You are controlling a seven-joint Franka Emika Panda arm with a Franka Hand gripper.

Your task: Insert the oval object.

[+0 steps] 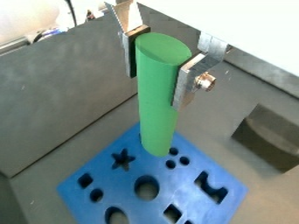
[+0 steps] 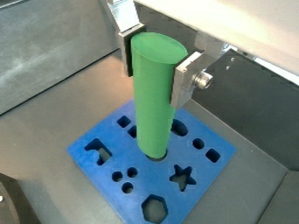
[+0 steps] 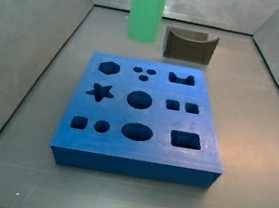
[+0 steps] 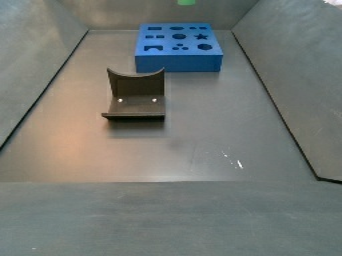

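Upright peg held over the block

Now the claw [image 1: 162,59] grips the tall smooth light-green oval peg [image 1: 156,101] near its top, upright, hanging above the blue holed block [image 3: 140,116]; a dark grey-brown curved block [image 4: 135,95] lies apart on the bench [image 4: 201,140].

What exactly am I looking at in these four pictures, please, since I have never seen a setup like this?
This is a robot arm with a two-finger gripper. Two cameras ride on its wrist and look down past the fingers; two more stand beside the grey walled work floor.

In both wrist views the gripper's flat silver fingers are shut on the oval object, a tall light-green peg held upright above the blue holed block, which has differently shaped openings.

A side view shows the peg hanging over the block's far edge. Another side view shows the block at the far end, with a dark curved block lying apart from it; the gripper is out of that frame.
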